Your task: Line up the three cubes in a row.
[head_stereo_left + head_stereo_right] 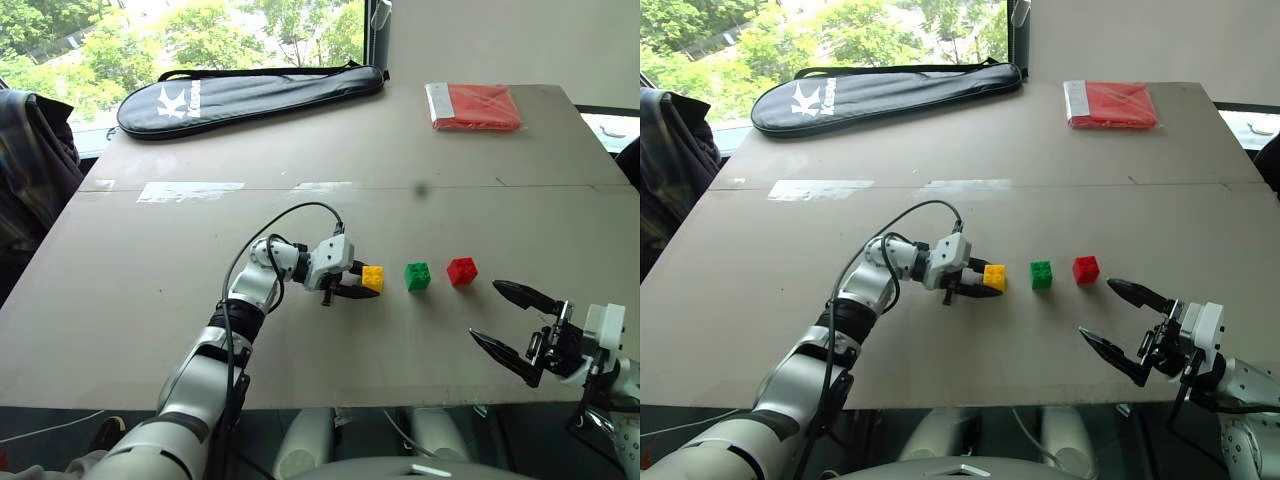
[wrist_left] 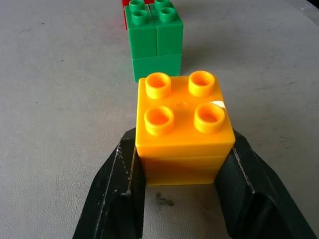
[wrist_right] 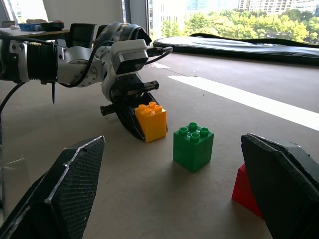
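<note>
Left gripper (image 1: 352, 284): fingers clamp yellow cube (image 1: 372, 278) on bench (image 1: 200, 330), which I place level with green (image 1: 417, 276) and red (image 1: 461, 271) to finish the row | right gripper (image 1: 512, 322): fingers spread, empty, parked clear.

A black racket bag (image 1: 250, 97) with white lettering is laid along the far edge of the grey table (image 1: 130, 300). A flat red packet (image 1: 473, 106) is seen at the far corner, and dark clothing (image 1: 30, 170) beside the table.
</note>
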Robot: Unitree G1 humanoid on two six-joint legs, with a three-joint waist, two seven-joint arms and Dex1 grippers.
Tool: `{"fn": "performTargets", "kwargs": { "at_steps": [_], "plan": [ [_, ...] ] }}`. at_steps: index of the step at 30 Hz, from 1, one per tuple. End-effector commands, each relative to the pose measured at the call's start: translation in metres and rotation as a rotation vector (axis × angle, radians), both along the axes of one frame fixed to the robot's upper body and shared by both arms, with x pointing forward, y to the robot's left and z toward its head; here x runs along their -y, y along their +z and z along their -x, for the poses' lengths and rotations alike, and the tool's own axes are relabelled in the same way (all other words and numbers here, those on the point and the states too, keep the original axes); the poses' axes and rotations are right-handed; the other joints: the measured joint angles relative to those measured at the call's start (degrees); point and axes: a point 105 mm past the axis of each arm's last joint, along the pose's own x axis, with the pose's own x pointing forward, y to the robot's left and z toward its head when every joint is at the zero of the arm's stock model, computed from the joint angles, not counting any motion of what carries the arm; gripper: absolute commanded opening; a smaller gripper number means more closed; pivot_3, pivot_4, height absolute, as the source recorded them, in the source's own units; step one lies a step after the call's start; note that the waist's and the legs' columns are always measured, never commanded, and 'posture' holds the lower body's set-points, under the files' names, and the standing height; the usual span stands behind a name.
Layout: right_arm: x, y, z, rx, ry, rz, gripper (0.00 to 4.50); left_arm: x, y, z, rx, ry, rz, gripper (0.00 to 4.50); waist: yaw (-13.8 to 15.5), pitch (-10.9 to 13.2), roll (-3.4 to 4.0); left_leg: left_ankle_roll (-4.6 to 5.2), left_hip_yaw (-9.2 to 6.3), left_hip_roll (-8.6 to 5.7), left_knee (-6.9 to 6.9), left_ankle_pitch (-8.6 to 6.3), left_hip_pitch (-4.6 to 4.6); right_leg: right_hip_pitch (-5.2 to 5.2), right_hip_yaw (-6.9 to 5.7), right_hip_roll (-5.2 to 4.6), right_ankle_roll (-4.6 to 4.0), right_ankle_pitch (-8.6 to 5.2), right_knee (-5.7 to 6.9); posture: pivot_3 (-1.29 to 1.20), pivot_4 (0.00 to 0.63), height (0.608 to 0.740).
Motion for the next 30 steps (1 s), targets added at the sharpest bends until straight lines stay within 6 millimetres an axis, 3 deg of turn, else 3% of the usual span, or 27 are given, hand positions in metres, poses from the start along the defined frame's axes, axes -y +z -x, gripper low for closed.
{"fn": "performTargets", "kwargs": {
  "at_steps": [1, 12, 13, 17, 25, 30],
  "plan": [
    [0.003, 0.005, 0.001, 0.035, -0.008, 0.003, 4.50, 0.003, -0.005, 0.005, -0.024, -0.007, -0.014, 1.31, 0.1, 0.0, 0.00, 0.00, -0.01, 0.01, 0.00, 0.00, 0.00, 0.00, 0.00, 0.00, 0.00, 0.00, 0.00, 0.00, 0.150, 0.740],
    [0.005, 0.003, -0.001, 0.037, -0.007, 0.003, 4.50, 0.004, -0.004, -0.001, -0.021, 0.041, -0.020, 1.31, 0.1, 0.0, 0.00, 0.00, -0.02, 0.00, 0.01, 0.00, 0.04, 0.06, -0.01, 0.00, 0.00, 0.00, 0.00, 0.00, 0.150, 0.740],
    [0.005, 0.003, 0.000, 0.036, -0.005, 0.002, 4.50, 0.004, -0.004, -0.001, -0.022, 0.041, -0.020, 2.31, 0.1, 0.0, 0.00, 0.00, -0.03, 0.00, 0.01, 0.00, 0.04, 0.07, -0.01, 0.00, 0.00, 0.00, 0.00, 0.00, 0.150, 0.740],
    [0.005, 0.002, 0.000, 0.034, 0.003, -0.005, 4.50, 0.004, -0.004, -0.002, -0.018, 0.044, -0.023, 3.80, 0.1, 0.0, 0.01, 0.00, -0.02, 0.00, 0.01, 0.00, 0.05, 0.07, -0.01, 0.00, 0.00, 0.00, 0.01, 0.00, 0.150, 0.740],
    [0.004, 0.002, -0.002, 0.036, 0.012, -0.006, 4.50, -0.003, -0.002, -0.007, 0.018, 0.082, -0.024, 3.80, 0.0, 0.0, 0.01, 0.00, -0.02, 0.00, 0.02, 0.00, 0.06, 0.07, 0.00, 0.00, 0.00, 0.00, 0.01, 0.00, 0.150, 0.740],
    [0.006, 0.000, -0.002, 0.032, 0.014, -0.001, 4.50, -0.016, 0.010, -0.005, 0.033, 0.104, 0.020, 3.80, -0.3, 0.0, 0.01, 0.00, 0.01, 0.07, 0.01, 0.00, 0.07, 0.07, 0.01, 0.02, 0.00, 0.00, 0.02, 0.00, 0.150, 0.740]
  ]
}}
